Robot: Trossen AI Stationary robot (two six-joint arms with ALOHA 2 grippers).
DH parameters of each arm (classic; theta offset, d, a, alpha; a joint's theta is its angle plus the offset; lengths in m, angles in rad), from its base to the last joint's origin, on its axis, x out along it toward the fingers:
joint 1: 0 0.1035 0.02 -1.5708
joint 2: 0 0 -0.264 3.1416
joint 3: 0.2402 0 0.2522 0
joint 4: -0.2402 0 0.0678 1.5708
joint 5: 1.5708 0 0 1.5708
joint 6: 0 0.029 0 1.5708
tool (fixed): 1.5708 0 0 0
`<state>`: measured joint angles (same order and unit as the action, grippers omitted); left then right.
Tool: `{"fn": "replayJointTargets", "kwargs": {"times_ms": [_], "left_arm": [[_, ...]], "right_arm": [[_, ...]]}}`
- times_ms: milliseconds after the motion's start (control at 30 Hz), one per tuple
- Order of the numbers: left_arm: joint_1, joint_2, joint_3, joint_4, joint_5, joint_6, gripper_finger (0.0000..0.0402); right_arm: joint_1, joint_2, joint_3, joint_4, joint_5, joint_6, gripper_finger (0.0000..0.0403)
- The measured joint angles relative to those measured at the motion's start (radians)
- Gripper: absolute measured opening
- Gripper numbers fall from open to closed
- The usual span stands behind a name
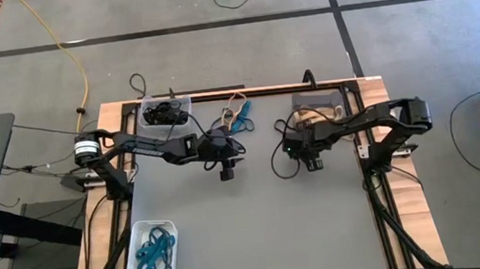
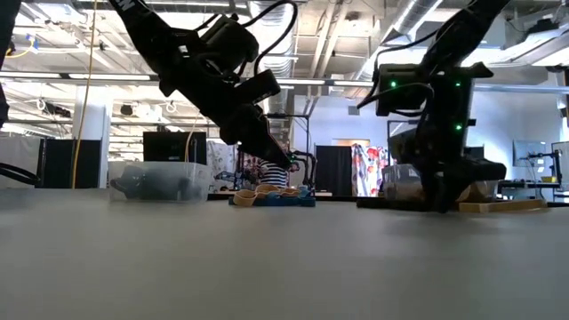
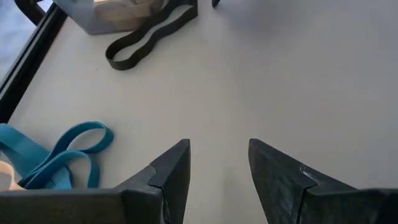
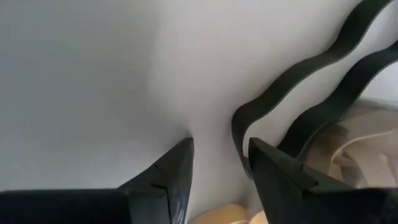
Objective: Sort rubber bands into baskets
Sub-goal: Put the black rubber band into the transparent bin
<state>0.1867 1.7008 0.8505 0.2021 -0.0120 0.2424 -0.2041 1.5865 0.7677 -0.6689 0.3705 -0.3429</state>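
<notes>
White basket (image 1: 146, 227) at the table's (image 1: 258, 230) near left corner, teal rubber bands (image 1: 155, 250) lying inside it.

Mid-table, left of centre: left pincer (image 1: 225, 172), fingers (image 3: 168, 177) apart with bare table between them, grasping nothing. In the low view it hangs clear above the surface.

Right of centre: right pincer (image 1: 314, 164), fingers (image 4: 166, 180) parted, down close to the table. A black rubber band (image 4: 292, 118) lies wavy on the surface just beside one fingertip; nothing sits between the fingers. Whether the fingertip touches the band I cannot tell.

Far edge, middle: loose pile of teal and tan bands (image 1: 236, 115) on the table, just beyond the left pincer; teal loops (image 3: 59, 155) show beside its finger in the left wrist view.

Far left corner: clear basket (image 1: 165, 112) with black bands in it.

Far right: dark grey basket (image 1: 316, 109) with tan bands, partly under the right arm.
</notes>
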Motion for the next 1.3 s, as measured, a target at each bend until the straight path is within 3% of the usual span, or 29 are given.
{"fn": "replayJointTargets", "kwargs": {"times_ms": [267,1000,1300], "left_arm": [[0.000,0.000,0.000,0.001,0.000,0.007,0.0153],[0.000,0.000,-0.001,0.027,-0.002,0.007,0.0153],[0.000,0.000,-0.001,0.025,-0.003,0.006,0.0153]], "right_arm": [[0.021,-0.001,0.013,-0.012,0.074,-0.085,0.0176],[-0.002,0.007,0.049,-0.052,0.076,-0.512,0.0175],[-0.026,0.156,0.067,-0.042,0.109,-0.605,0.0174]]}}
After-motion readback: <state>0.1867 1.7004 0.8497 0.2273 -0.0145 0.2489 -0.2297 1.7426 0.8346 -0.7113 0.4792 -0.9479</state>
